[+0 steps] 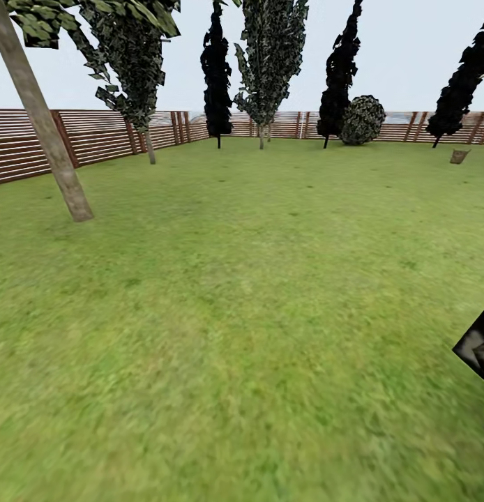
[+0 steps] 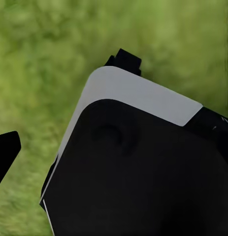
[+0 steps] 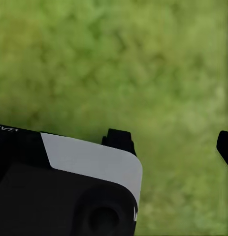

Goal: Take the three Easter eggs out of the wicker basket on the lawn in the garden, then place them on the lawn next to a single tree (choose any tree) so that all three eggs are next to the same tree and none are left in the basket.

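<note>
I am looking over the lawn (image 1: pixel 242 314), a wide stretch of mottled green grass. A tree (image 1: pixel 43 132) with a thick grey-brown trunk leans at the near left. Far off at the right, by the fence, stands a small brown tapered shape that looks like the wicker basket (image 1: pixel 459 156). It is too small to show any Easter eggs. My left gripper's black fingertip (image 2: pixel 6 151) sits at the picture's edge over grass. My right gripper's fingertip (image 3: pixel 224 147) does the same. Both grippers stand open and hold nothing.
A brown slat fence (image 1: pixel 95 136) closes the garden at the back and left. Dark cypresses (image 1: pixel 215 70), leafy trees (image 1: pixel 270 63) and a round bush (image 1: pixel 362 120) line it. A dark mottled shape (image 1: pixel 478 348) juts in at the right edge. My black-and-white body (image 2: pixel 138 162) is under both wrists.
</note>
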